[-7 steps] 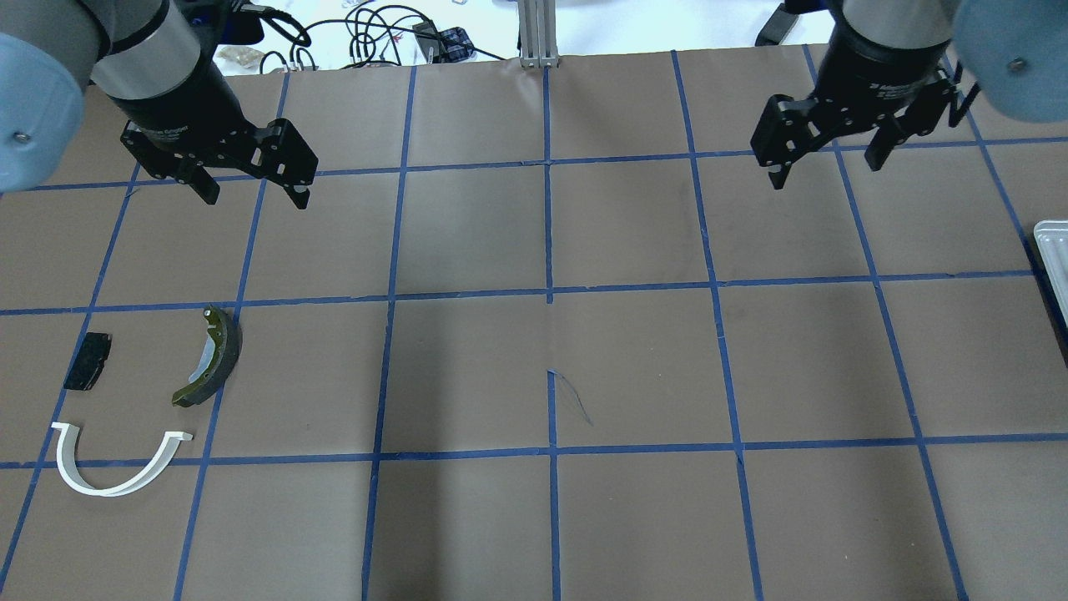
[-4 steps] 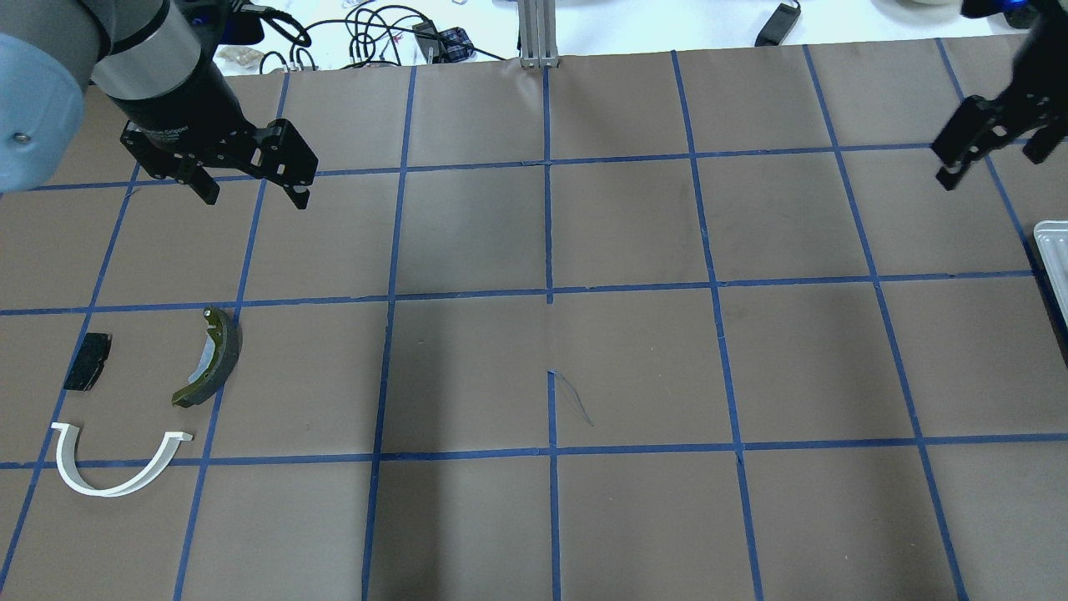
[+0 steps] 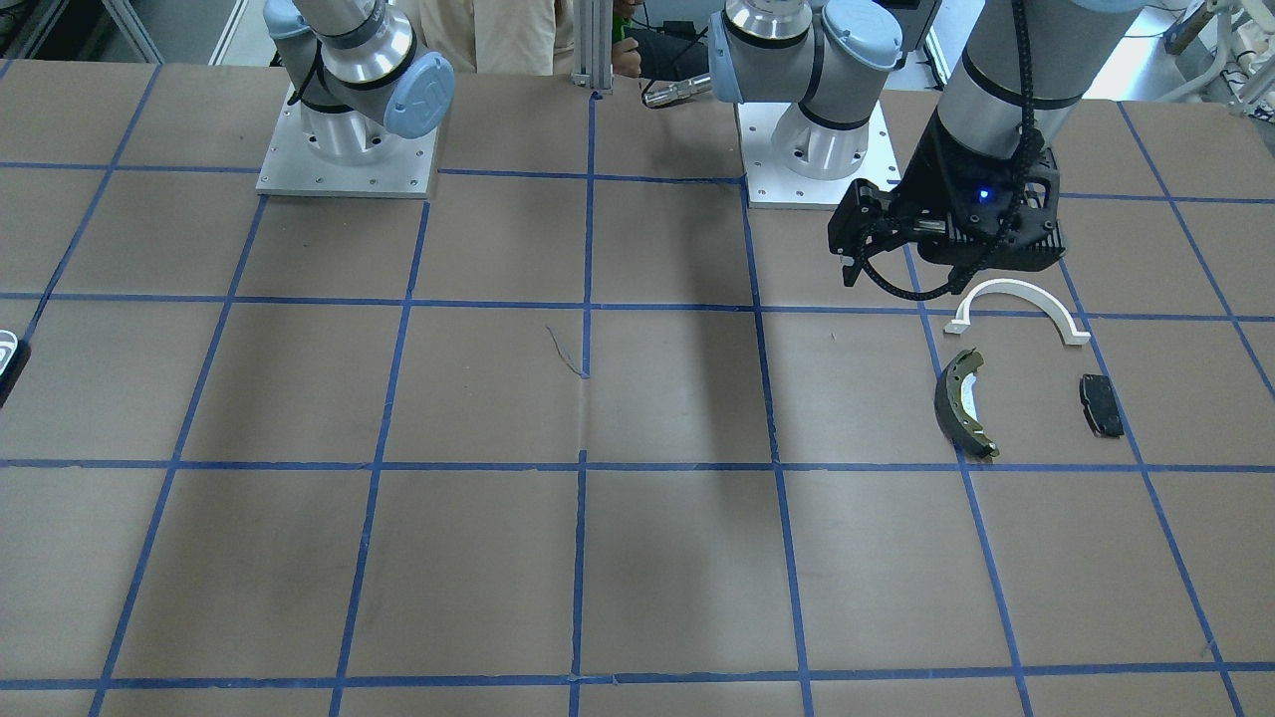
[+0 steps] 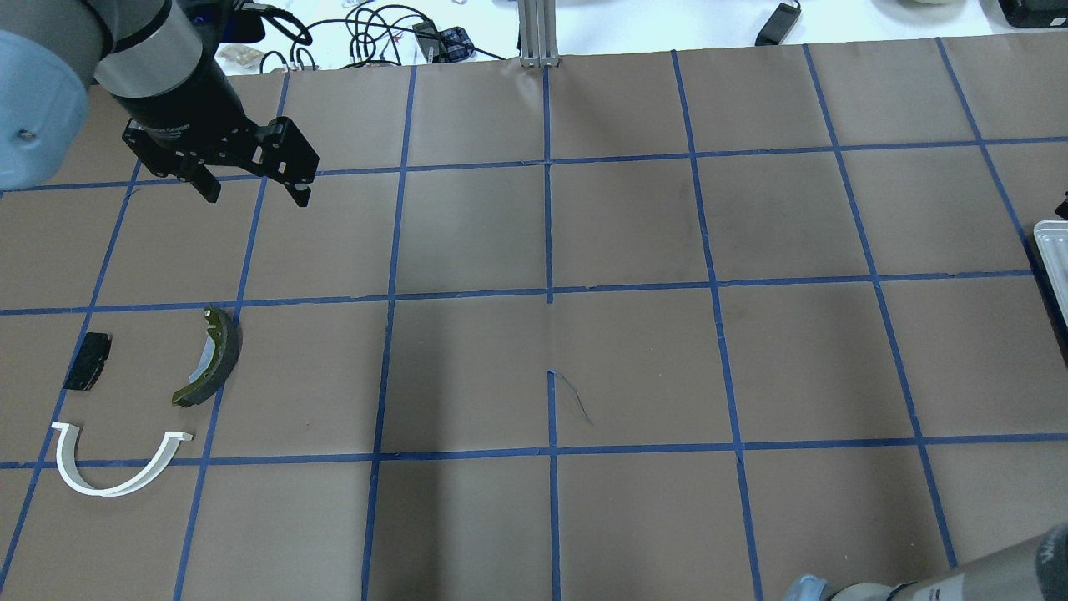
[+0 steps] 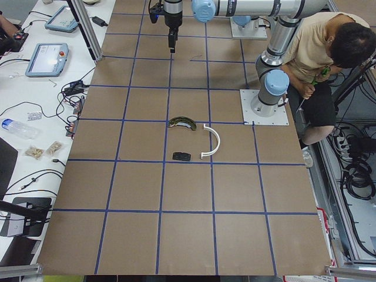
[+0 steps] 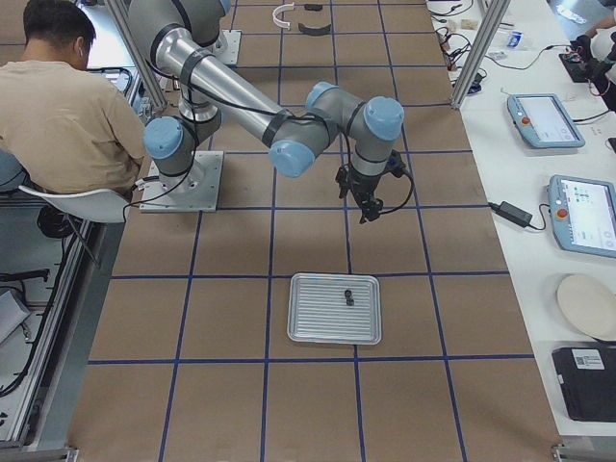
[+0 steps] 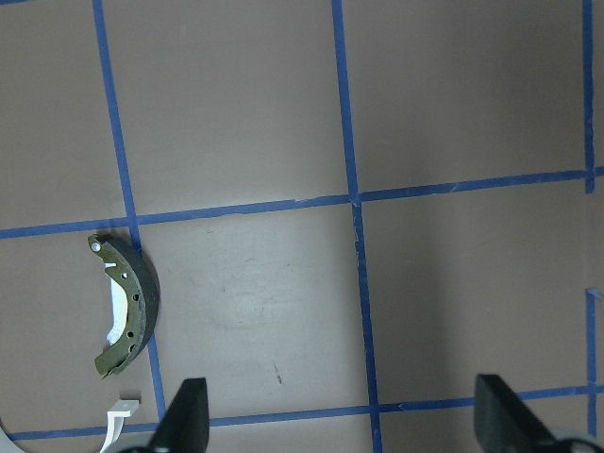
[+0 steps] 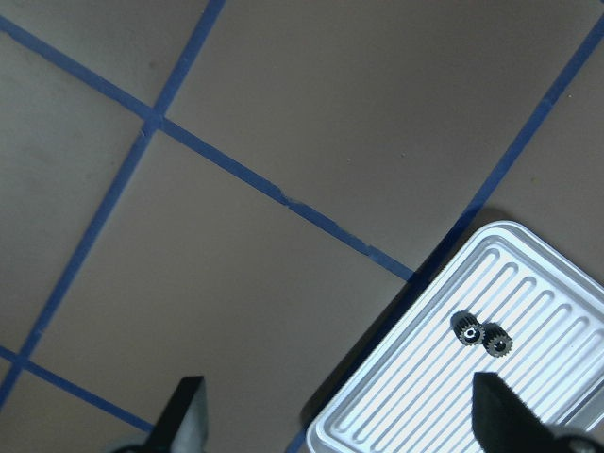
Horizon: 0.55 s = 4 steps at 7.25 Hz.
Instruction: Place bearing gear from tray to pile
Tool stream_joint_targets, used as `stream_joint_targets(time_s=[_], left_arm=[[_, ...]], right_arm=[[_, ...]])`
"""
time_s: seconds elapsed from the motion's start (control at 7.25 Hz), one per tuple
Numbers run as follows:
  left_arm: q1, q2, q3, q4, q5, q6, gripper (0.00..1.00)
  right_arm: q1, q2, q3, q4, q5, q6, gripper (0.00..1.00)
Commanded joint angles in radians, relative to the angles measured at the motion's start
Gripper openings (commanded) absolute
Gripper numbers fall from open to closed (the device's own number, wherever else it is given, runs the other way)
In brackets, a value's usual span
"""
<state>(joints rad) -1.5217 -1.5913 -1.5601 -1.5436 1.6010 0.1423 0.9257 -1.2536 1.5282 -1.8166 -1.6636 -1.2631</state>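
Two small dark bearing gears [image 8: 481, 337] lie side by side on the ribbed metal tray [image 8: 415, 415]; they also show in the exterior right view [image 6: 348, 295]. My right gripper [image 8: 344, 415] is open and empty, hovering over the table beside the tray's corner. The pile lies at the table's left: a white arc bracket [image 4: 104, 492], a brake shoe [image 4: 229, 351] and a black pad [image 4: 88, 371]. My left gripper [image 4: 254, 199] is open and empty, hovering beyond the pile. The brake shoe [image 7: 137, 302] shows in the left wrist view.
Only the tray's edge [image 4: 1053, 250] shows at the overhead view's right border. Cables [image 4: 367, 37] lie past the table's far edge. A seated person [image 6: 67, 106] is by the robot bases. Tablets [image 6: 544, 120] sit on a side bench.
My right arm has swung right and mostly left the overhead view, and now hovers near the tray. My left arm and the pile have not moved.
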Motion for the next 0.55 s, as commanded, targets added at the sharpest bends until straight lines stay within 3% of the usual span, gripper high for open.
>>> stream_joint_targets(time_s=[0.0,0.14,0.41], left_arm=[[0.000,-0.001,0.000,0.000,-0.001,0.000,1.00],[0.000,0.002,0.000,0.000,0.000,0.000,1.00],[0.001,0.001,0.000,0.005,0.004,0.003,1.00]], right_arm=[[-0.054,0.083,0.001,-0.073,-0.007,-0.254,1.00],[-0.083,0.118,0.006,-0.075,-0.008,-0.450,1.00],[-0.091,0.193,0.027,-0.212,-0.015,-0.659,1.00]])
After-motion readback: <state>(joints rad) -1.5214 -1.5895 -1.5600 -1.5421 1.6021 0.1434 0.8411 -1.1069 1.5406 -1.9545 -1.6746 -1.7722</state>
